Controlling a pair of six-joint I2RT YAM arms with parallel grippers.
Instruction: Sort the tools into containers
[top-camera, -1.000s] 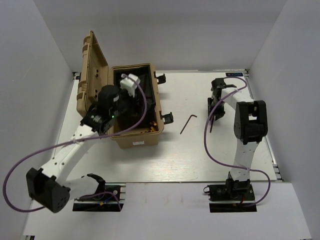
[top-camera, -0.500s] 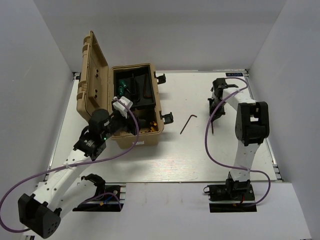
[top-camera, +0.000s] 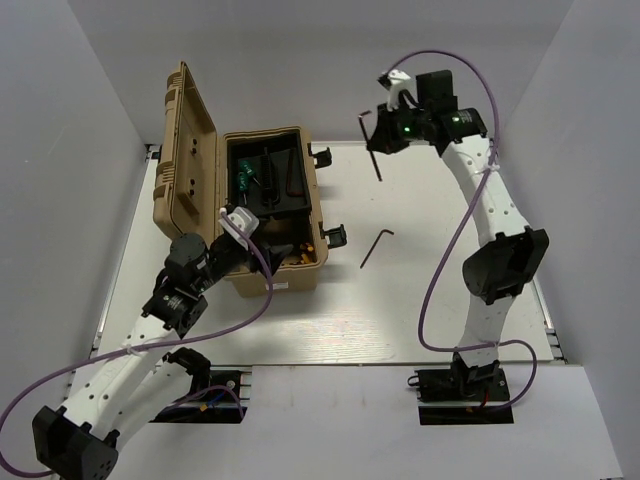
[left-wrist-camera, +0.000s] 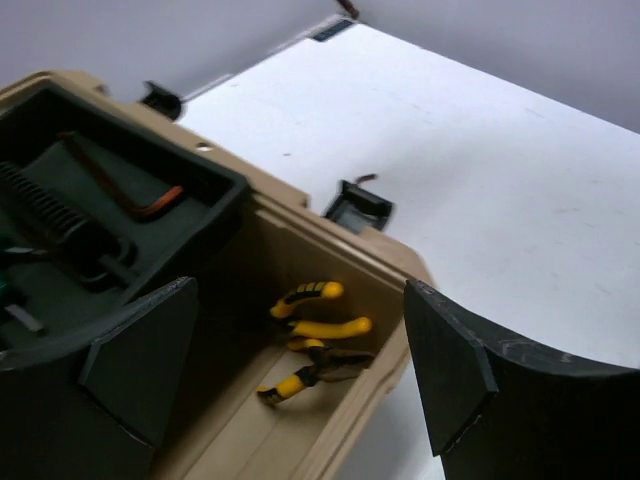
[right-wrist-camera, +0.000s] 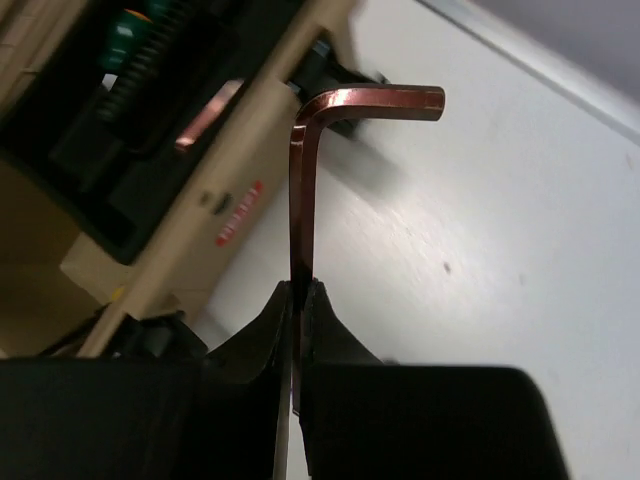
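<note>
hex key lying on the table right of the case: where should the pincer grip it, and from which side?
Grip the hex key mid long shank, coming straight down from above and closing across the shaft. It lies flat and diagonal on the table, with the short bend at its far end.

Left arm (top-camera: 128, 356) and right arm (top-camera: 490, 203): white links, black joint housings, looping purple cables (top-camera: 432, 290); green light (top-camera: 405, 129) on right wrist.

Robotics lab test cell: white table (top-camera: 400, 310), bare white walls (top-camera: 330, 60), bolted arm mount (top-camera: 465, 388).
</note>
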